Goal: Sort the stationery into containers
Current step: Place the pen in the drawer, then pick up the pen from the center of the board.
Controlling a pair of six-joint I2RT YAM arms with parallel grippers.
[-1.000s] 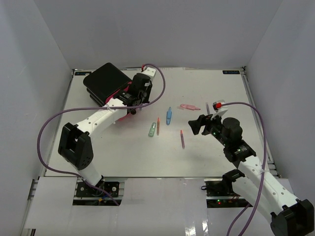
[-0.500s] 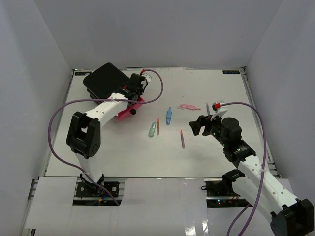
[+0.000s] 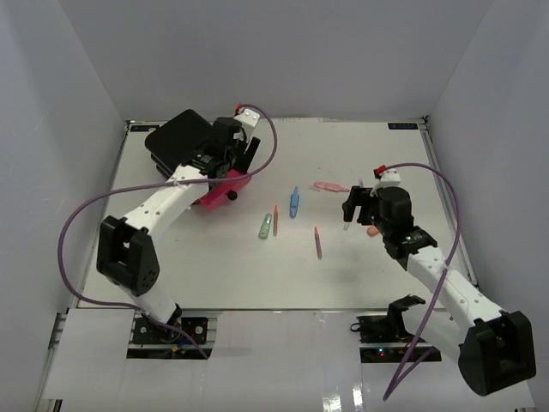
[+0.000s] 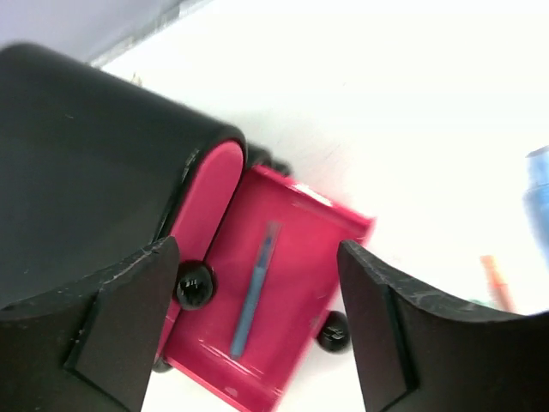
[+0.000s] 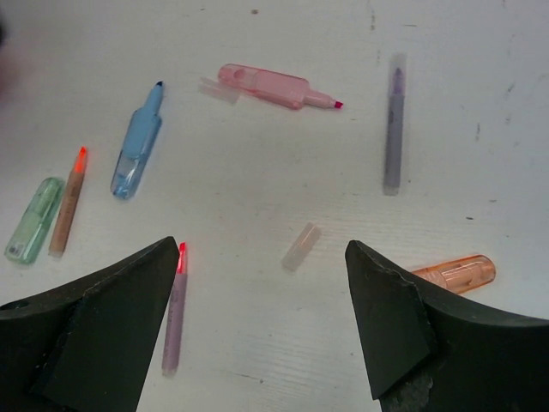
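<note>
The containers are a black rounded box [image 3: 178, 142] [image 4: 86, 172] with pink drawers. One pink drawer [image 3: 214, 192] [image 4: 296, 257] is pulled out, and a thin blue pen [image 4: 254, 293] lies in it. My left gripper [image 3: 233, 167] [image 4: 257, 254] hovers open right above that drawer and holds nothing. Loose stationery lies mid-table: a blue highlighter [image 3: 294, 202] [image 5: 137, 150], a green one [image 3: 265, 226] [image 5: 33, 219], an orange pen [image 3: 275, 221] [image 5: 69, 202], a red-tipped purple pen [image 3: 317, 243] [image 5: 174, 313], a pink highlighter [image 3: 330, 186] [image 5: 266, 86], a purple pen [image 5: 394, 124] and an orange highlighter [image 3: 373, 230] [image 5: 455, 273]. My right gripper [image 3: 353, 206] [image 5: 262, 253] hangs open above them.
A clear cap [image 5: 300, 246] lies on the table between my right fingers, and another clear cap [image 5: 219, 90] lies beside the pink highlighter. Black round knobs [image 4: 195, 285] sit on the drawer fronts. White walls close in the table on three sides.
My left gripper has opened over the pulled-out drawer, and the blue pen now lies in it. My right gripper has swung round and lowered over the loose items.
</note>
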